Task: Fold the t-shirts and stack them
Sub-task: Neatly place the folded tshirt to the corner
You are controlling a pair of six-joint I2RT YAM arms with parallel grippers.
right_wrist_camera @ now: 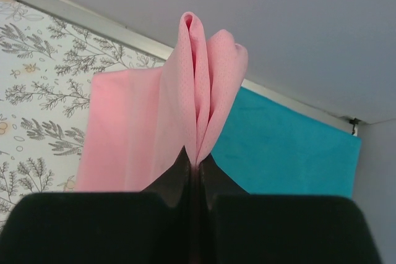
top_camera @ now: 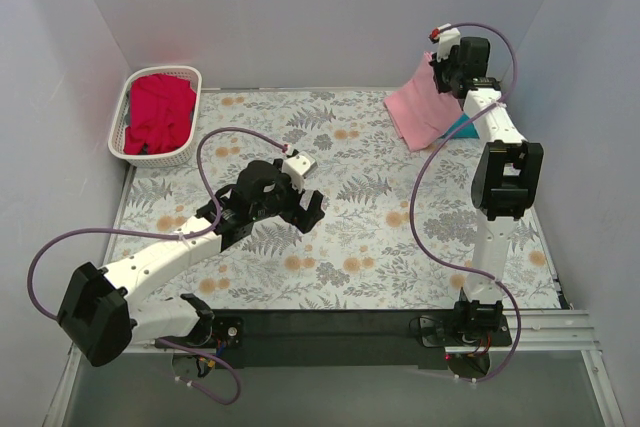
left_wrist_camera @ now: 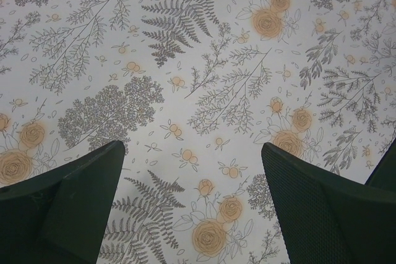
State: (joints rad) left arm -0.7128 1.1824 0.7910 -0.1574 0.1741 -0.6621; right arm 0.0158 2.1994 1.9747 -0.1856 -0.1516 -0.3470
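My right gripper (top_camera: 437,69) is shut on the light pink t-shirt (top_camera: 418,107) at the far right corner and holds one edge lifted; the rest drapes down onto the table. In the right wrist view the pink t-shirt (right_wrist_camera: 154,128) is pinched as a fold between my fingertips (right_wrist_camera: 198,166). The teal t-shirt (right_wrist_camera: 284,146) lies flat under and behind it; only a sliver of the teal t-shirt (top_camera: 462,127) shows from above. The bright red t-shirt (top_camera: 160,112) lies crumpled in the basket. My left gripper (top_camera: 305,205) is open and empty above the floral cloth, its fingers (left_wrist_camera: 74,208) spread wide.
The white lattice basket (top_camera: 130,112) stands at the far left corner. A floral tablecloth (top_camera: 340,247) covers the table. Grey walls close in the back and both sides. A black rail (top_camera: 330,332) runs along the near edge by the arm bases.
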